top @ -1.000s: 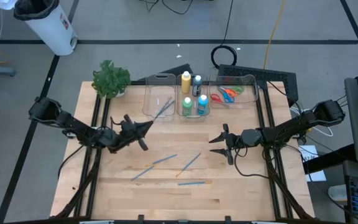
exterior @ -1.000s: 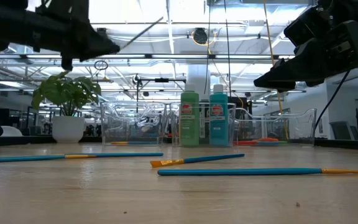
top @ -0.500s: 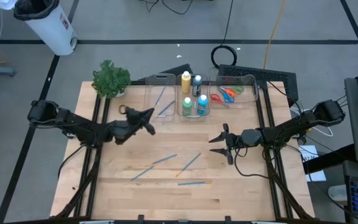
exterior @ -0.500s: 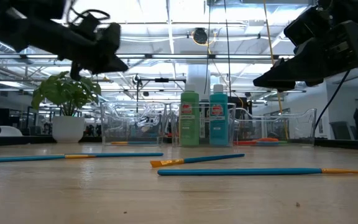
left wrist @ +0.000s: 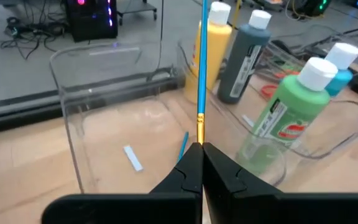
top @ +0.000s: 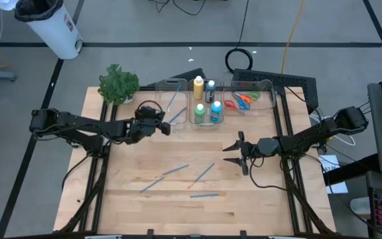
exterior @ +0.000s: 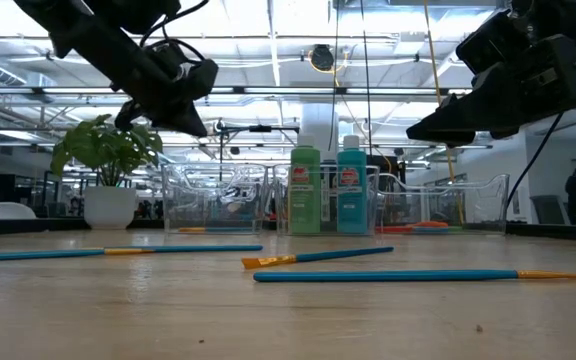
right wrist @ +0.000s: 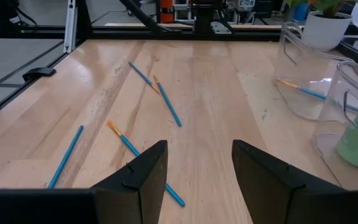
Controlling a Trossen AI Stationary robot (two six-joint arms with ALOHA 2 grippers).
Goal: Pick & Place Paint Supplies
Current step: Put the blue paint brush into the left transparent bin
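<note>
Left pincer (left wrist: 201,163) clamped on paintbrush (left wrist: 202,68) by its tip, poised at near rim of left clear bin (top: 167,85) by worktop's far edge. Risk: long handle strikes paint bottles (left wrist: 247,56), or brush tips outside bin on release. Right pincer (top: 236,153) apart, idle mid-worktop.

We found the table's (top: 257,192) front open save four loose paintbrushes (top: 201,174); the clear bins (top: 167,85) (bottles (top: 198,87) inside) blocked the back.
</note>
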